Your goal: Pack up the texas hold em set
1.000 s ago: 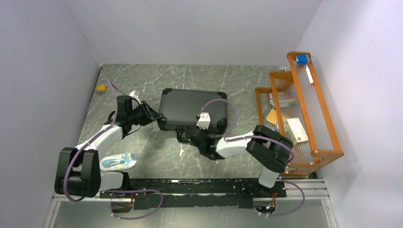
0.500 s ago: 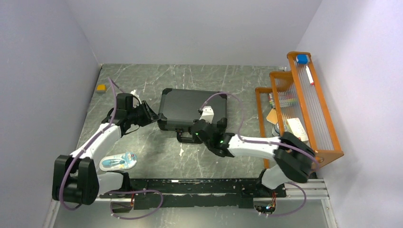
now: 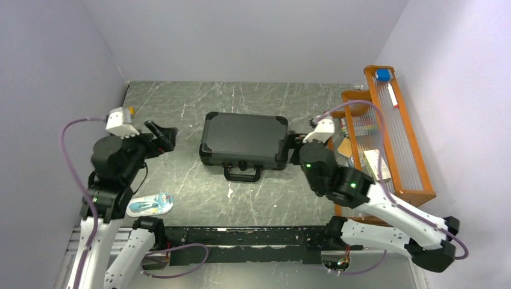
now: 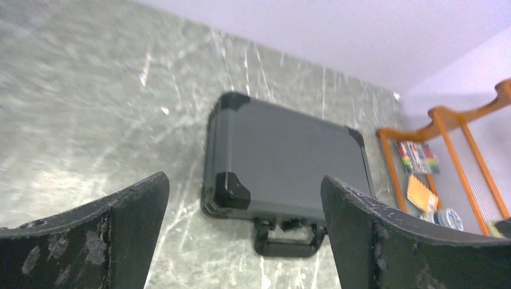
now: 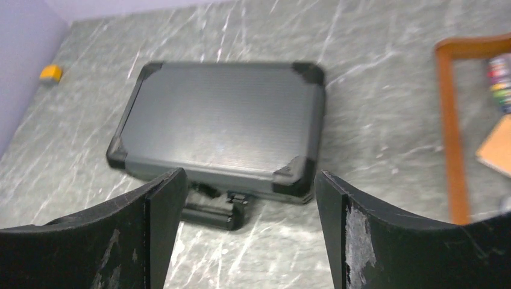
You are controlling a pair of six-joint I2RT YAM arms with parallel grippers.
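The texas hold em set shows only as its black briefcase (image 3: 243, 138), shut and lying flat in the middle of the table, handle (image 3: 243, 174) towards the arms. Chips, cards and discs are out of sight. My left gripper (image 3: 161, 136) hangs above the table to the left of the case, open and empty. In the left wrist view the case (image 4: 283, 159) lies ahead, beyond that gripper (image 4: 244, 238). My right gripper (image 3: 293, 147) hovers just off the case's right end, also open and empty. In the right wrist view the case (image 5: 223, 123) and handle (image 5: 211, 214) lie beyond that gripper (image 5: 247, 232).
An orange wooden rack (image 3: 385, 138) with assorted items stands along the right wall. A blue-white blister pack (image 3: 150, 205) lies near the left arm's base. A small yellow object (image 5: 50, 73) sits at the far left of the table.
Both arms have drawn back and up from the case, the left one leftward and the right one rightward. Both grippers have opened. The case has stayed shut in place.
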